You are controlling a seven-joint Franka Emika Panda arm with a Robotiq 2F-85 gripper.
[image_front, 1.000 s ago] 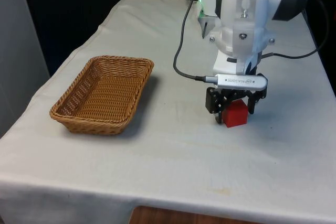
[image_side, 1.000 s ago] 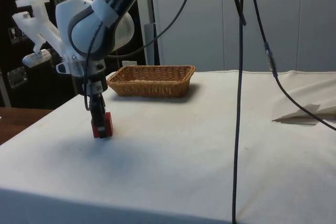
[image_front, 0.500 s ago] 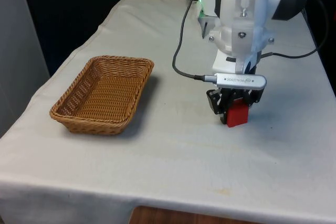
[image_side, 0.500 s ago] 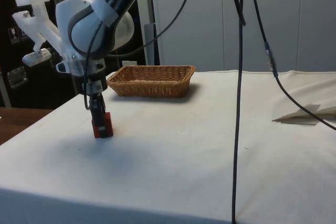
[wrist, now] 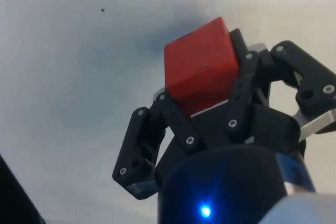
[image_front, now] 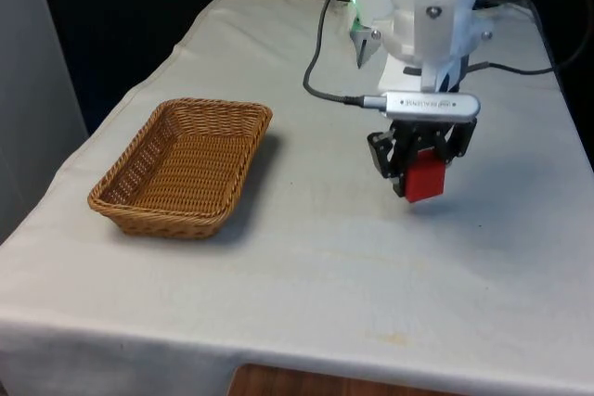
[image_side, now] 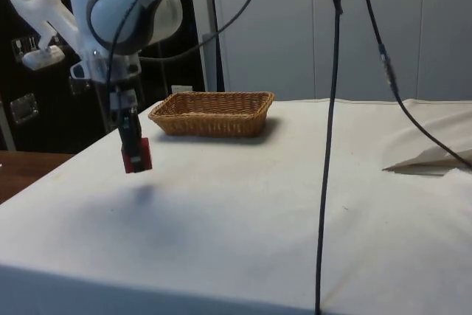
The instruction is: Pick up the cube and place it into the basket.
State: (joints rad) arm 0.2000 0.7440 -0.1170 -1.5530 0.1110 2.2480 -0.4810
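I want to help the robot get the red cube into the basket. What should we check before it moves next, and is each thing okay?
1. The gripper is shut on the red cube: ok.
2. The cube is lifted off the white cloth, with its shadow below it in the side view: ok.
3. The basket sits upright and has room inside: ok.
4. Nothing stands on the cloth between cube and basket: ok.
5. The cube is over the basket: not ok, it hangs off toward the front view's right.

Cube held above the cloth, basket off to one side

The gripper (image_front: 419, 166) holds the cube (image_front: 425, 176) clear of the table (image_front: 306, 275); the wicker basket (image_front: 183, 166) sits well apart toward the front view's left.
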